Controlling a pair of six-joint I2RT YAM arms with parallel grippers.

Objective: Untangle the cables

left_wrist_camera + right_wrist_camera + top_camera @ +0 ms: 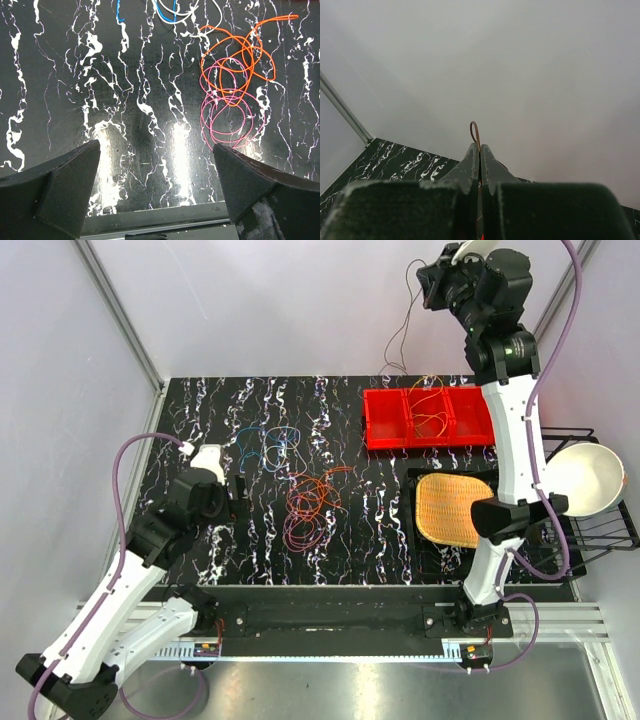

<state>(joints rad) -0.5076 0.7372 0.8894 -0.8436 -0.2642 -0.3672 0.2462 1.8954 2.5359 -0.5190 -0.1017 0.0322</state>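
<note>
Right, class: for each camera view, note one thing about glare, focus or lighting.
Left wrist: two glare patches on the glossy tabletop, left gripper dark in the foreground. Right wrist: flat grey light, cable loop in focus above the shut right gripper. Top external: evenly lit, sharp throughout.

Legible text: none found.
No lettering, label, brand mark, number or sign can be read in the top view or in either wrist view.
</note>
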